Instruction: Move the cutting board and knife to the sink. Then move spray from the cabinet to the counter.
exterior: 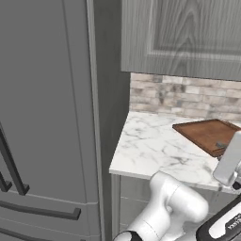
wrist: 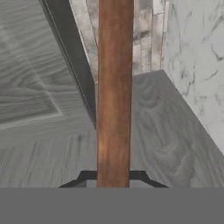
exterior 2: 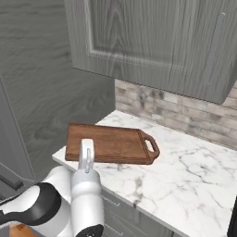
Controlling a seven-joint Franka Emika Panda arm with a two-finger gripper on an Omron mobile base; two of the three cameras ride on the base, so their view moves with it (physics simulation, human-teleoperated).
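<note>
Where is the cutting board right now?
The cutting board is at the counter's left end below the closed cabinet, its loop handle pointing right in the right base view, with the gripper at its near edge.

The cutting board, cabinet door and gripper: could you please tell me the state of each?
cutting board: gripped at its near edge, far end tilted slightly up off the counter.
cabinet: door shut.
gripper: shut on the cutting board's edge.
</note>
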